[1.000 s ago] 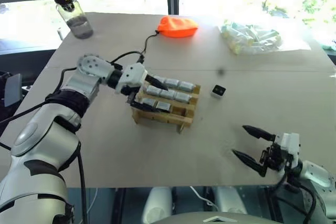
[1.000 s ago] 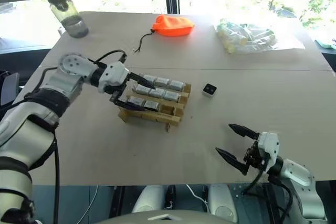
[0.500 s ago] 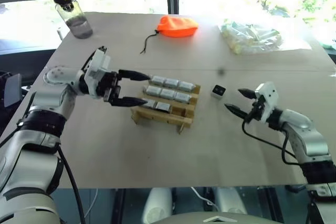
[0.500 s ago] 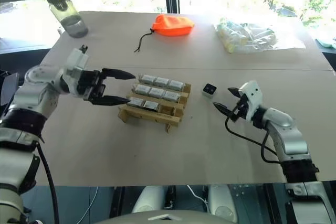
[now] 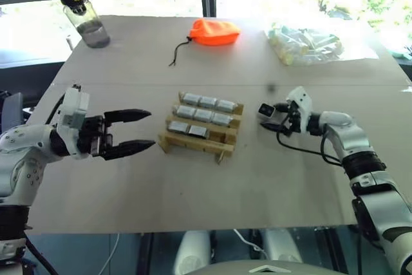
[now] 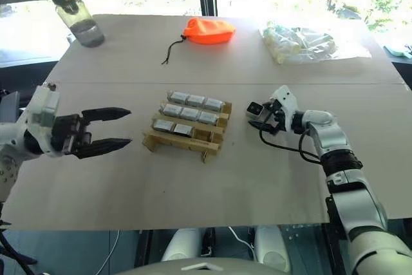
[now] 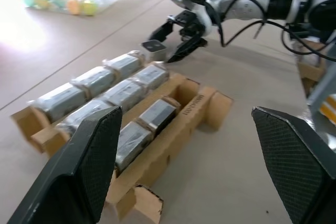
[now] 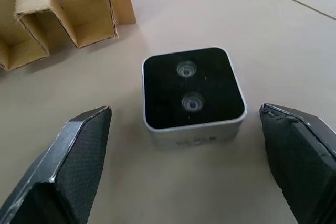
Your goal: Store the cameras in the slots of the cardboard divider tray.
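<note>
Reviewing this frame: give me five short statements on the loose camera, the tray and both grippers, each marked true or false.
1. The right gripper is open with the loose camera between its fingers, not yet clamped. True.
2. The loose camera lies with its black lens face down. False: the black face with two small lenses points up.
3. The cardboard divider tray already holds several cameras in its slots. True.
4. The left gripper is shut on a camera. False: it is open and empty, off to the tray's side.
5. The orange pouch sits inside the tray. False: it lies apart, toward the table's far edge.
</note>
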`<state>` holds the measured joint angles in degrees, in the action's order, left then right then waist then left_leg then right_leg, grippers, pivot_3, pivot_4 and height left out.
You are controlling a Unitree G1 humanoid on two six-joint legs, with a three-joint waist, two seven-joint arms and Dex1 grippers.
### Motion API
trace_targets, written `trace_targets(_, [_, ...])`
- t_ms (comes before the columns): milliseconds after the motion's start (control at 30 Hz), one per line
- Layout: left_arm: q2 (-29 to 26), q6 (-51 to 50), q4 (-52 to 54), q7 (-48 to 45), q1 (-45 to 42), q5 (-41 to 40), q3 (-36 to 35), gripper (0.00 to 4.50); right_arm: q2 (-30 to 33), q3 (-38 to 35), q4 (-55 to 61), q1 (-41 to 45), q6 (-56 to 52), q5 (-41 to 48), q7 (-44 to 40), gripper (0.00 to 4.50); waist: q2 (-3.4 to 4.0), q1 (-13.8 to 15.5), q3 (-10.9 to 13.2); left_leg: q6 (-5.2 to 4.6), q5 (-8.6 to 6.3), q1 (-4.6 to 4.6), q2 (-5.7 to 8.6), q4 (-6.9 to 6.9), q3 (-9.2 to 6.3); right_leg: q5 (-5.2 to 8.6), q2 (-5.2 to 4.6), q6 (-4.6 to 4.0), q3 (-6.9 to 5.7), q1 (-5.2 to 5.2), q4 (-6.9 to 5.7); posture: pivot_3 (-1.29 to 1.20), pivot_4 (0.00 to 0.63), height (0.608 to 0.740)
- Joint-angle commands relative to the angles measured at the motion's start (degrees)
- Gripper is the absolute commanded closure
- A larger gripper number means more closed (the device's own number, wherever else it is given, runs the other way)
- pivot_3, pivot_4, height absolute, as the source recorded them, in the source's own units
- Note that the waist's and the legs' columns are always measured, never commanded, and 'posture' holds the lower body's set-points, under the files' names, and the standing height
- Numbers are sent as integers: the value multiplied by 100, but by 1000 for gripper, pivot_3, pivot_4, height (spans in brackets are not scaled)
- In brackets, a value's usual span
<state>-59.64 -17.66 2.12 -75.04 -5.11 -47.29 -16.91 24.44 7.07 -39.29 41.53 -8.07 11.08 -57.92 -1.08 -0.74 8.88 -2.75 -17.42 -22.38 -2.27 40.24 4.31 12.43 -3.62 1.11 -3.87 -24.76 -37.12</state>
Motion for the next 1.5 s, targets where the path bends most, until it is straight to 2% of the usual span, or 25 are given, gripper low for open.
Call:
trace_targets(33, [50, -146, 717, 494, 313, 247, -404, 437, -50, -26, -230, 136, 272, -129, -132, 0, -1, -7, -1, 0, 0, 2, 0, 0, 3, 0, 0, 0, 3, 1, 1, 0, 150, 726])
trace_targets(200, [7, -726, 1357, 1177, 495, 181, -847, 437, -115, -80, -329, 196, 453, -191, -167, 0, -1, -12, -1, 4, 2, 11, -2, -1, 3, 0, -1, -1, 3, 5, -5, 0, 150, 726])
trace_targets(333, [-116, -970, 1795, 1364, 675, 414, -1063, 437, -137, -94, -371, 180, 624, -247, -192, 0, 0, -22, 0, 6, 2, 23, -2, -6, 12, 0, -2, -1, 11, 6, -12, 0, 150, 726])
trace_targets(433, [-130, -1224, 2046, 1448, 683, 296, -1199, 437, -162, -118, -403, 171, 705, -253, -193, 0, 0, -22, 0, 6, 2, 29, -2, -8, 17, 0, -2, -2, 14, 8, -16, 0, 150, 726])
trace_targets(533, [-127, -1310, 2205, 1339, 737, 314, -1210, 380, -205, -159, -432, 162, 816, -252, -176, 830, 1, -22, 1, 7, 2, 33, -2, -8, 20, 0, -3, -2, 17, 9, -21, 0, 150, 726])
trace_targets(567, [-132, -1327, 2220, 1302, 732, 322, -1207, 380, -216, -167, -436, 160, 846, -254, -178, 1238, 2, -22, 1, 7, 2, 34, -2, -8, 22, 0, -3, -2, 18, 9, -21, 0, 150, 726])
trace_targets(600, [-159, -1324, 2228, 1243, 732, 357, -1198, 380, -226, -178, -439, 159, 866, -256, -173, 1848, 2, -22, 1, 7, 2, 34, -2, -8, 22, 1, -3, -2, 18, 8, -21, 0, 150, 726])
trace_targets(633, [-192, -1340, 2234, 1197, 730, 383, -1190, 380, -233, -189, -443, 158, 883, -255, -168, 1987, 2, -21, 2, 7, 2, 34, -1, -8, 22, 1, -3, -2, 18, 8, -22, 0, 150, 726])
trace_targets(667, [-219, -1382, 2234, 1164, 709, 374, -1182, 380, -239, -204, -448, 156, 914, -255, -154, 2578, 2, -21, 2, 7, 2, 33, -1, -8, 22, 1, -3, -2, 18, 8, -22, 0, 150, 726])
trace_targets(833, [-207, -1408, 2164, 1108, 485, 397, -1017, 380, -210, -220, -118, 82, 1194, -279, -69, 2583, 5, -11, 3, 7, 2, 33, -1, -9, 22, 1, -4, -2, 18, 8, -20, 0, 150, 726])
trace_targets(1000, [0, -1421, 2136, 1155, -178, 443, -239, 380, -137, -131, 1614, -277, 1197, -207, -62, 2583, 20, 8, 13, 7, 2, 30, 0, -10, 21, 0, -6, -2, 16, 7, -19, 0, 150, 726])
trace_targets(1100, [333, -1608, 1992, 1175, -859, 271, 295, 380, -38, 103, 2388, -440, 1593, -630, 121, 2583, 18, 15, 12, 7, 2, 29, 3, -10, 20, 0, -6, -1, 15, 7, -20, 0, 150, 726])
trace_targets(1233, [533, -1583, 1546, 764, -1738, 678, 1183, 380, 56, 513, 3025, -602, 2463, -1283, 356, 2583, 16, 11, 11, 7, 3, 30, 6, -9, 17, 1, -2, 0, 14, 9, -20, 0, 150, 726])
trace_targets(1333, [831, -1731, 1004, 474, -2551, 746, 1694, 380, -23, 633, 3224, -588, 2979, -1583, 678, 2583, 16, 21, 12, 7, 3, 30, 11, -9, 21, 1, 4, 1, 16, 8, -19, 0, 150, 726])
trace_targets(1500, [1462, -1594, -152, 125, -3628, 1330, 2455, 380, 145, 849, 2964, -302, 4308, -2538, 1358, 2583, 15, 17, 12, 7, 4, 30, 15, -5, 28, 2, 5, 2, 22, 8, -20, 0, 150, 726])
